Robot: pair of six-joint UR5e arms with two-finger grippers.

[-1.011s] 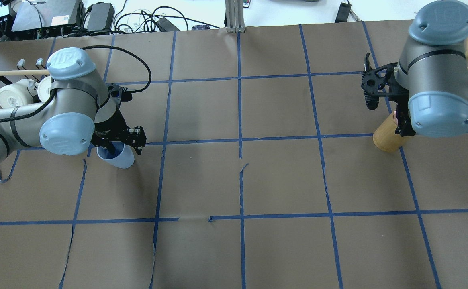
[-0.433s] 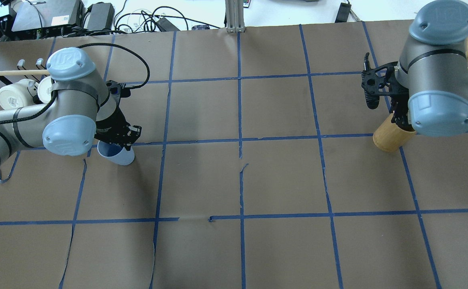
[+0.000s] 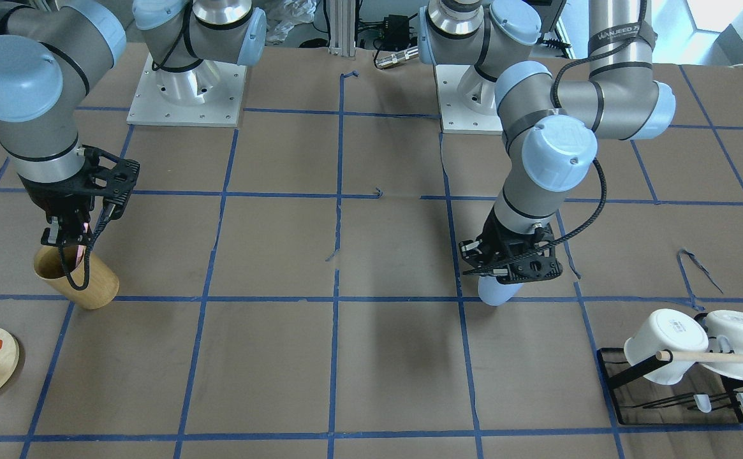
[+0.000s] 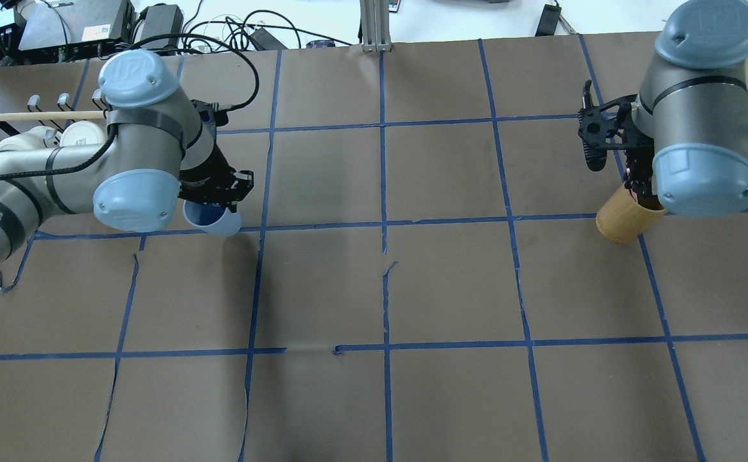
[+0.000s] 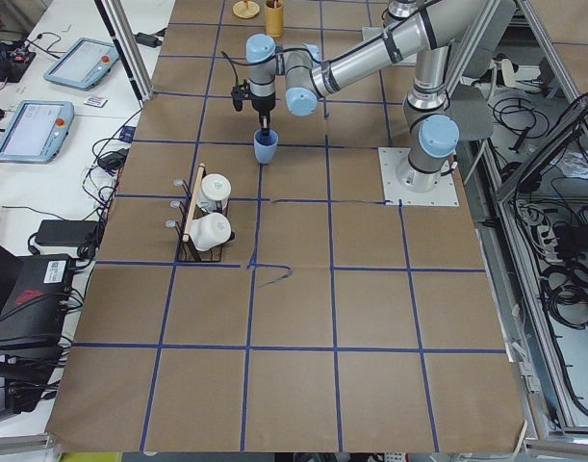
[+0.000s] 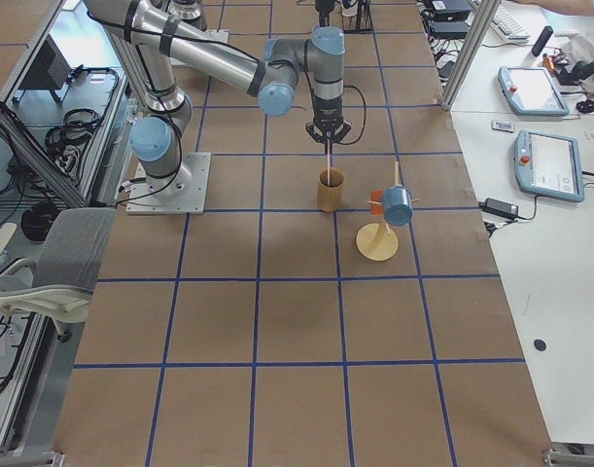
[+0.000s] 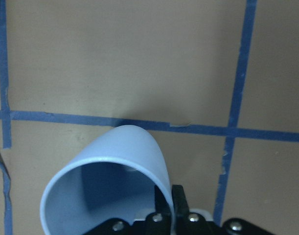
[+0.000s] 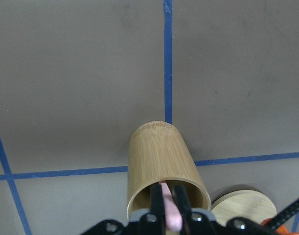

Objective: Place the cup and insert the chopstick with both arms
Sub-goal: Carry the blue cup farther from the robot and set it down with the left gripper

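Brown worktop (image 4: 451,282) gridded in blue tape, and action at both ends! On the left, left arm (image 4: 59,173) stretched out past the mug rack (image 3: 728,359). Far right, right arm (image 4: 701,115) bent down over a tan wooden cup (image 4: 621,221). Left end effector (image 7: 166,213) clamped on the rim of the cup (image 4: 216,223), mouth up, right over a tape line near the rack. Right end effector (image 8: 170,205) pinched tight on the chopstick (image 8: 172,220), sitting at the wooden cup's mouth.
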